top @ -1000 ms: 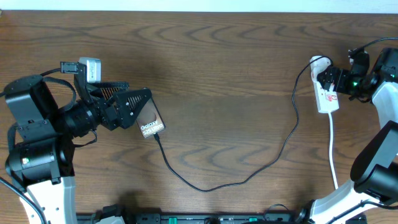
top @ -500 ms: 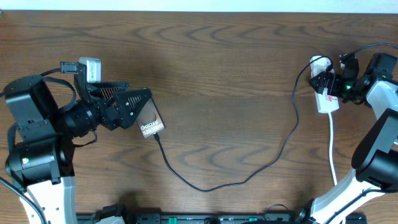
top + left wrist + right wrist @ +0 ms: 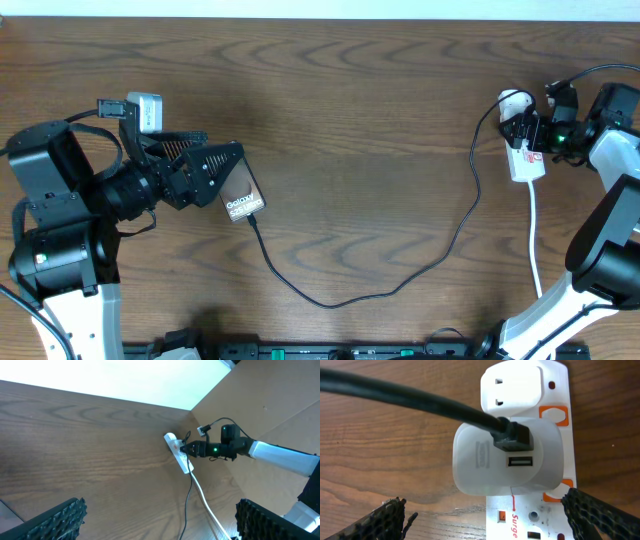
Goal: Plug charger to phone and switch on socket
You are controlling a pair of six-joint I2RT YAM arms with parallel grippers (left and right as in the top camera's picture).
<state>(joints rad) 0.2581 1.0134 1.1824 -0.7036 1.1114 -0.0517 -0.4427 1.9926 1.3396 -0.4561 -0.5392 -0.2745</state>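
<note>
The phone (image 3: 243,200) lies at the left with its "Galaxy" lettering showing, partly hidden under my left gripper (image 3: 222,170). That gripper's jaws (image 3: 160,512) are wide apart, with only table and cable between them. The black charger cable (image 3: 400,285) runs from the phone's lower end (image 3: 251,221) across the table to a white adapter (image 3: 480,470) plugged into the white socket strip (image 3: 527,165). My right gripper (image 3: 522,130) is open right over the strip (image 3: 555,390), its fingers (image 3: 485,512) on either side. Orange switches (image 3: 554,414) sit beside the adapter.
The strip's white cord (image 3: 535,240) runs toward the table's front edge by the right arm base. The strip and right arm also show far off in the left wrist view (image 3: 179,452). A pale wall borders the table's far edge (image 3: 125,380).
My right gripper has moved a little left, closer over the socket strip. The left arm, phone and cable have not moved.
</note>
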